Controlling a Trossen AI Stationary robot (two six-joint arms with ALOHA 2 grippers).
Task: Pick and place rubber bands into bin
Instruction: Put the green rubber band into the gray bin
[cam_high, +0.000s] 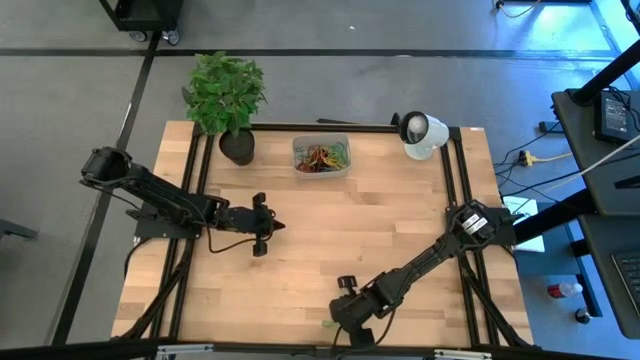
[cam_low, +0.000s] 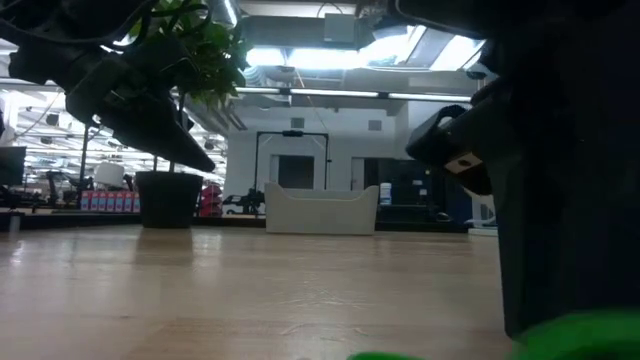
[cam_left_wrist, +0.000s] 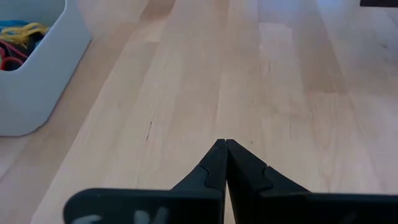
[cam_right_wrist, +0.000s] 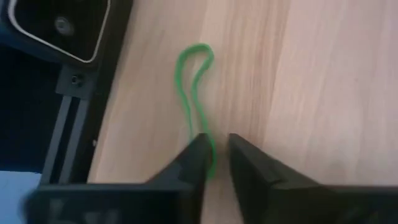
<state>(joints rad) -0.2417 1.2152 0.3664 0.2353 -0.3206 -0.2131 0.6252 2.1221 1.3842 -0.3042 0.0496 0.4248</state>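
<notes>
The right gripper (cam_right_wrist: 216, 155) is reaching down at the near edge of the wooden worktop (cam_high: 330, 240), its fingers (cam_right_wrist: 193, 163) standing slightly apart around the end of a green rubber band (cam_right_wrist: 194, 87). The band is lying flat on the wood just beside the black frame rail (cam_right_wrist: 68, 124) that is running along that edge; whether the fingers are actually pinching it cannot be told. In the high view the right gripper (cam_high: 352, 318) is sitting low at the front of the worktop, well apart from the bin (cam_high: 321, 157), which is standing at the far side between a potted plant (cam_high: 228, 100) and a white round container (cam_high: 422, 133). The bin is holding a tangle of red, yellow and green rubber bands (cam_high: 322, 158). The left gripper (cam_left_wrist: 225, 149) is hovering over bare wood left of centre, its fingers pressed together and holding nothing.
</notes>
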